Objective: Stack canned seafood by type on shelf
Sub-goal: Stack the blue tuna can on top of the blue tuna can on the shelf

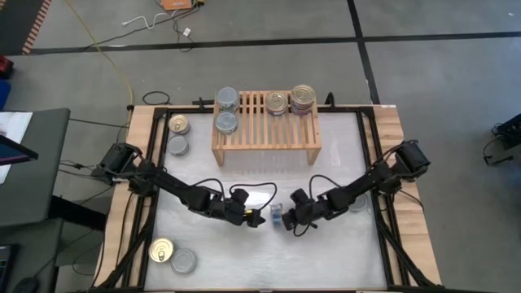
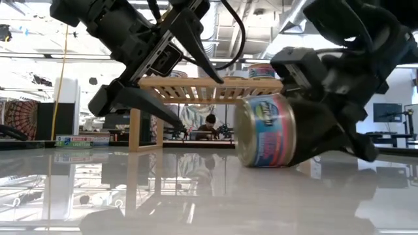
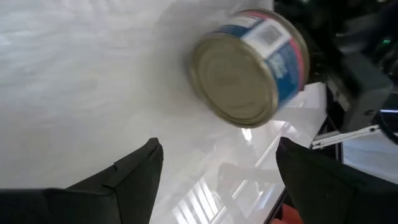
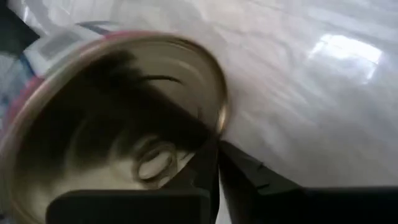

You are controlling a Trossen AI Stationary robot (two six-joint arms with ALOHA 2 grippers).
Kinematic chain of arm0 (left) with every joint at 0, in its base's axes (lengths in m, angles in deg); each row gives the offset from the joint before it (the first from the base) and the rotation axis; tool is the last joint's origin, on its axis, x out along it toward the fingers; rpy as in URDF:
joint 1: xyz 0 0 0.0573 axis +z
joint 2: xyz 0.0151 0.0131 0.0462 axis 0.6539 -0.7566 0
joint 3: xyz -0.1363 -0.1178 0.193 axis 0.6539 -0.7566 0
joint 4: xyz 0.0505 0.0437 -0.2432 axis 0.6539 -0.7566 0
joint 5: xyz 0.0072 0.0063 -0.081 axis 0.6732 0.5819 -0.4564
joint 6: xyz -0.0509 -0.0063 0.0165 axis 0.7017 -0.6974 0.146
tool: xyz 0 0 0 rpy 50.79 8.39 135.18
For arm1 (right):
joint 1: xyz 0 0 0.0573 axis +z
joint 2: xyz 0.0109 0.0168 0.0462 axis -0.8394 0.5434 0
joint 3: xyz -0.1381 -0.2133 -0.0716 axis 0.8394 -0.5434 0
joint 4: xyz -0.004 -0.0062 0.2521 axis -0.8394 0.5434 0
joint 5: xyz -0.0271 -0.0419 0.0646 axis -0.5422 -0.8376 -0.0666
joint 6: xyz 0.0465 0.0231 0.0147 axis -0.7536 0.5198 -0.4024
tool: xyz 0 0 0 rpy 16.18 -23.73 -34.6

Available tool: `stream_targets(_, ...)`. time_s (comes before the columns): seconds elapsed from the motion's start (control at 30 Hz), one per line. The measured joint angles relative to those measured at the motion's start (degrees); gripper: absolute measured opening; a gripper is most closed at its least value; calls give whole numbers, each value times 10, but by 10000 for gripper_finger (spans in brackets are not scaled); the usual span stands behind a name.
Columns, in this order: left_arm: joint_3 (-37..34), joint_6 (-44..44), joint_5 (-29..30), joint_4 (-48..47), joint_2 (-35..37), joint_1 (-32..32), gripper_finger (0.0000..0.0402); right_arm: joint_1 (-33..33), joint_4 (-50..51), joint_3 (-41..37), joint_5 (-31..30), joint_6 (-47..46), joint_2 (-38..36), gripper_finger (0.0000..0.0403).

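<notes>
A tin of canned seafood (image 2: 264, 130) with a blue and pink label stands tipped on its edge at the table's middle; its plain bottom (image 3: 233, 78) faces my left gripper. My left gripper (image 1: 259, 217) is open just left of the tin and touches nothing. My right gripper (image 1: 288, 220) is shut against the tin's gold pull-tab lid (image 4: 124, 124). The shelf (image 1: 264, 134) at the far middle carries two stacks of silver tins (image 1: 227, 110), a gold tin (image 1: 278, 102) and a gold-topped stack (image 1: 303, 98). My right gripper lays its shut fingertips (image 4: 208, 165) against the tin's pull-tab lid, near the lid's lower rim (image 4: 219, 124). The fingers come slanting down from the table's right. The tin stands tilted on its rim (image 2: 261, 164) on the table, with the lid turned toward the gripper.
Loose tins lie at the table's far left (image 1: 178, 135) and near left corner (image 1: 172, 255). Another tin (image 1: 356, 203) shows partly under my right arm. The shelf's slats (image 1: 259, 122) just left of its middle are bare between the stacks.
</notes>
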Motion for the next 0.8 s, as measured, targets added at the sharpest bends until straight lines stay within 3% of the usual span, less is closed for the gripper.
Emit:
stream_targets(0.4,0,10,64,48,0,2,300,5,-10,0,-19,19,-18,58)
stream_targets(0.8,16,-3,57,55,0,23,300,7,-9,1,-35,61,-49,59)
